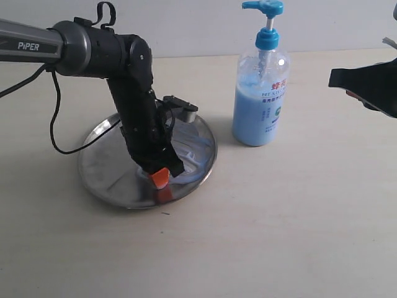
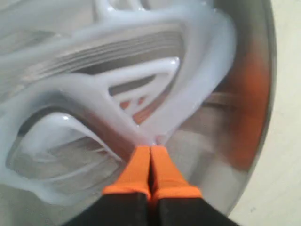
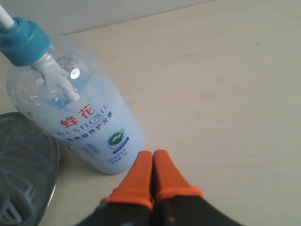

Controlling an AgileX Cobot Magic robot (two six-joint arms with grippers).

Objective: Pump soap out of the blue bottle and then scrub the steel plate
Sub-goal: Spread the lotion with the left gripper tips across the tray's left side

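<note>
The steel plate [image 1: 105,167] lies on the table at the left, smeared with streaks of pale blue soap [image 1: 195,155]. My left gripper [image 1: 160,178] is shut, its orange tips pressed down on the plate near the front rim. In the left wrist view the soap [image 2: 197,61] forms thick looping smears just ahead of the closed left gripper [image 2: 150,151] on the steel plate [image 2: 256,70]. The blue bottle [image 1: 260,102] stands upright right of the plate. My right gripper [image 3: 152,155] is shut and empty, apart from the blue bottle [image 3: 84,127], whose base is just ahead of it.
The left arm's black cable [image 1: 59,133] loops over the table left of the plate. The right arm [image 1: 369,84] hangs dark at the right edge. Beige tabletop [image 1: 298,236] spreads in front and to the right; a pale wall runs along the back.
</note>
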